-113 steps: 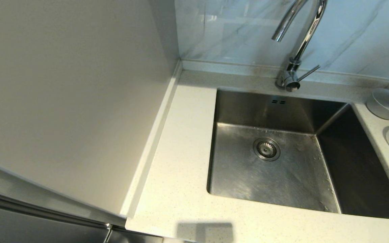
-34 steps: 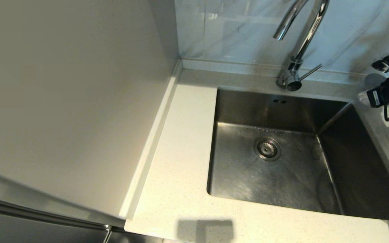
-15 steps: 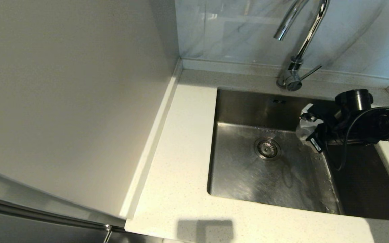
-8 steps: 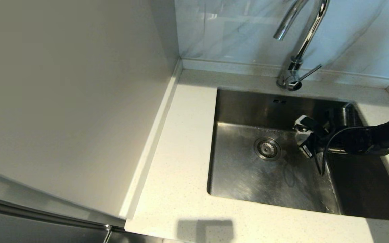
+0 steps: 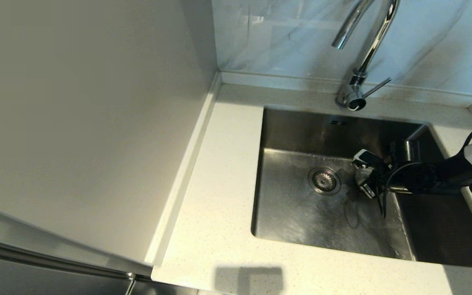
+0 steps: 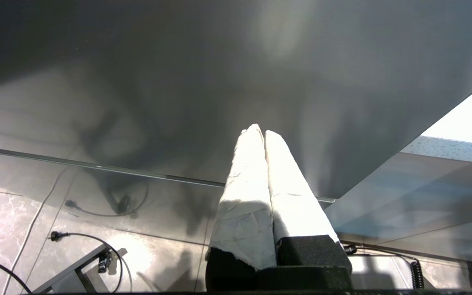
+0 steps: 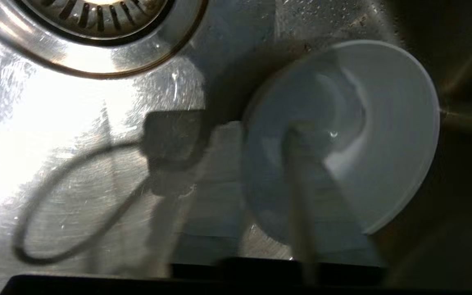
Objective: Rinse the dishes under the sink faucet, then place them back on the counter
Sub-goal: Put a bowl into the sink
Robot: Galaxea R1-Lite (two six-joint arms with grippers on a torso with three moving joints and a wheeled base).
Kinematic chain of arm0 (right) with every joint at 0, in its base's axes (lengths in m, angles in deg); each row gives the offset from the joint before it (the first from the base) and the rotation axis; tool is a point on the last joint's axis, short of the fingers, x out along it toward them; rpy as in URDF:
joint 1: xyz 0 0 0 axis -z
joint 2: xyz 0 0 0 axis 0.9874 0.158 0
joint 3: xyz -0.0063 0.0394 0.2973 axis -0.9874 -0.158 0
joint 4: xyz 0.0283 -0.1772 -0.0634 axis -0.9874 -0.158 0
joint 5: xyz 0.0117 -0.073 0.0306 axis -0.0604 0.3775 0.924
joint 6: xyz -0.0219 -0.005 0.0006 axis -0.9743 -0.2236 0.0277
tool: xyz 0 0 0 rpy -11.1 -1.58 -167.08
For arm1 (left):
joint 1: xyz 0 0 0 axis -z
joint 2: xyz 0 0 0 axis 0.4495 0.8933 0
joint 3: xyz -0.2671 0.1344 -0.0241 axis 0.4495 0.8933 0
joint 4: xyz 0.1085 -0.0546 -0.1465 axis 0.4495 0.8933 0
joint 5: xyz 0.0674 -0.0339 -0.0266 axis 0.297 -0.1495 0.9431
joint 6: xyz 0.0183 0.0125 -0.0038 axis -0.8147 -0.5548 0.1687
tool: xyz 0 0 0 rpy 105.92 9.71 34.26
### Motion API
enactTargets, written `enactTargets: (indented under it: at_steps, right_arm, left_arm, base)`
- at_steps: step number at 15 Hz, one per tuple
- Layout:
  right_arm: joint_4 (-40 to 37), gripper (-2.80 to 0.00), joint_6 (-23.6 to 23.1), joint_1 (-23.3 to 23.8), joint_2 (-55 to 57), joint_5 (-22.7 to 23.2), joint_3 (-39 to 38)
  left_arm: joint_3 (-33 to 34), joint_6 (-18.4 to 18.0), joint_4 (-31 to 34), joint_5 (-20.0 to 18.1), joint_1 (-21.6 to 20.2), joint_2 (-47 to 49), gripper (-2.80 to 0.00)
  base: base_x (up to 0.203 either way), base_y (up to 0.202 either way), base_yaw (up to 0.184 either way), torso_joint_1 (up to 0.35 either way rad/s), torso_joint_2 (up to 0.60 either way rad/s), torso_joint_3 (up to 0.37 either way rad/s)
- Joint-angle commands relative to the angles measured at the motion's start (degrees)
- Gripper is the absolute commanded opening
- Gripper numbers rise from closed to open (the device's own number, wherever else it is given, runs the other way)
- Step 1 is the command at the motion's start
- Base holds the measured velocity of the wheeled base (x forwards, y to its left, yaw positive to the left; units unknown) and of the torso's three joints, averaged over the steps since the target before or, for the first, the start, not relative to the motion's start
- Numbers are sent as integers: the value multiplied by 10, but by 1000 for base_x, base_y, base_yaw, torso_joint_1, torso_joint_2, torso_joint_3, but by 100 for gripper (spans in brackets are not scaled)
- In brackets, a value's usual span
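Bowl [image 7: 342, 135] is sitting on the sink [image 5: 301, 213] floor beside the drain [image 5: 323, 180], and I am parting the right gripper's [image 5: 363, 174] jaws around its rim, judging that turning on the faucet [image 5: 363, 53] comes next.

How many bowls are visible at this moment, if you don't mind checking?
1. A light grey bowl sits low in the sink, beside the drain strainer, at the right gripper. Others may be hidden beyond the frame or behind the arm.
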Motion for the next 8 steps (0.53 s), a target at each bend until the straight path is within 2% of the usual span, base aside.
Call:
enactTargets:
  at_steps: [1, 5, 8]
  right_arm:
    - [1, 0, -1, 0, 8, 0, 11]
    - [2, 0, 5, 7, 0, 2, 31]
    - [-13, 0, 28, 17, -74, 11, 22]
  left_arm:
    - [0, 0, 0, 0, 0, -2, -280]
    - [0, 0, 0, 0, 0, -2, -280]
    - [0, 0, 0, 0, 0, -2, -280]
  base:
    - [0, 0, 0, 0, 0, 0]
    - [0, 0, 0, 0, 0, 0]
    - [0, 0, 0, 0, 0, 0]
